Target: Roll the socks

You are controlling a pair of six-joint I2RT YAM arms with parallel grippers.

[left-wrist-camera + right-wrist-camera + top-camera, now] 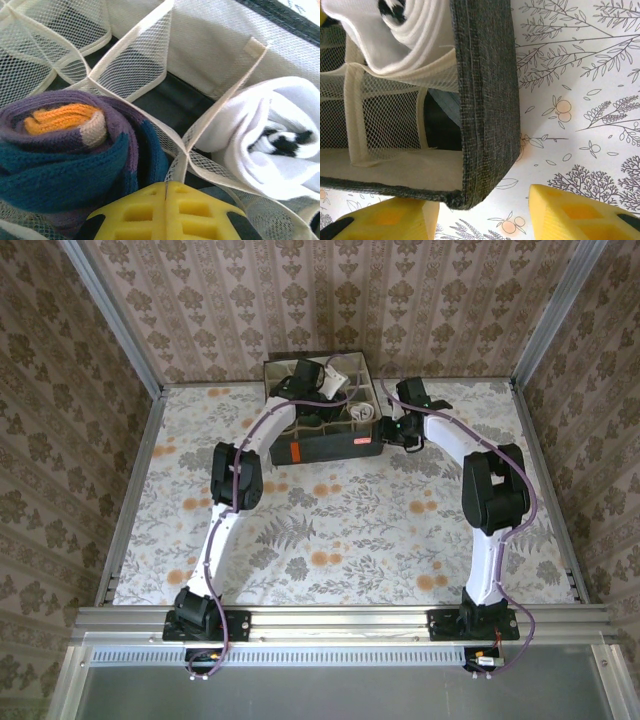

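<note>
Cropped at frame edge, left fingers point(150, 215) shut just beside rolled purple sock point(75, 150); right fingers point(580, 215) apart astride box point(487, 100) corner.

purple sock roll point(70, 150) is cut off on the left, white sock point(270, 125) on the right, and the fabric box point(485, 100) gets cropped up top.

The floral-patterned table point(330, 530) carries a grey fabric box point(335, 447) with mesh compartments, sitting at twelve o'clock by its far edge.
</note>
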